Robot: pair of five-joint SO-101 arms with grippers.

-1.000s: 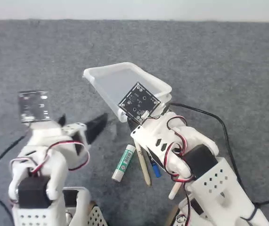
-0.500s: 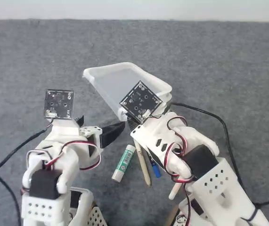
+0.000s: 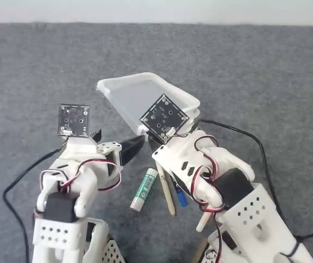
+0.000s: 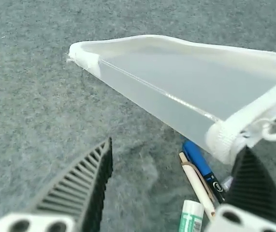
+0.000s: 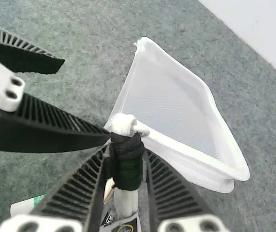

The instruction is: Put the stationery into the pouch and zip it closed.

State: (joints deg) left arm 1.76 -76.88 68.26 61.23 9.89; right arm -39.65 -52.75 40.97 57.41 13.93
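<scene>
One grey, fuzzy surface (image 3: 266, 66) lies under everything, and a pale wall (image 3: 156, 11) runs along its far edge. Two arms stand side by side at the near edge, the left arm (image 3: 71, 186) and the right arm (image 3: 222, 186).

Now the count: one pouch (image 3: 140, 98), one glue stick (image 3: 144, 189) and three pens, a tan pen (image 3: 168, 197), a blue pen (image 3: 181, 197) and a whitish one.

The see-through white pouch is held up at a tilt, between the arms and a bit farther out. The right jaws are clenched on its near end, where a small white knob sits (this looks like the zip tab). From there the pouch spreads out toward the wall, and one corner points to the far left.

The left jaws are spread wide and grip nothing. They sit just beside the held end of the pouch, and whether one of them touches the knob cannot be told.

The glue stick and the pens lie flat on the surface under the right arm, close together. Each one runs the long way from near to far. The far end of the glue stick leans a little right, and the far end of the tan pen leans a little left.
</scene>
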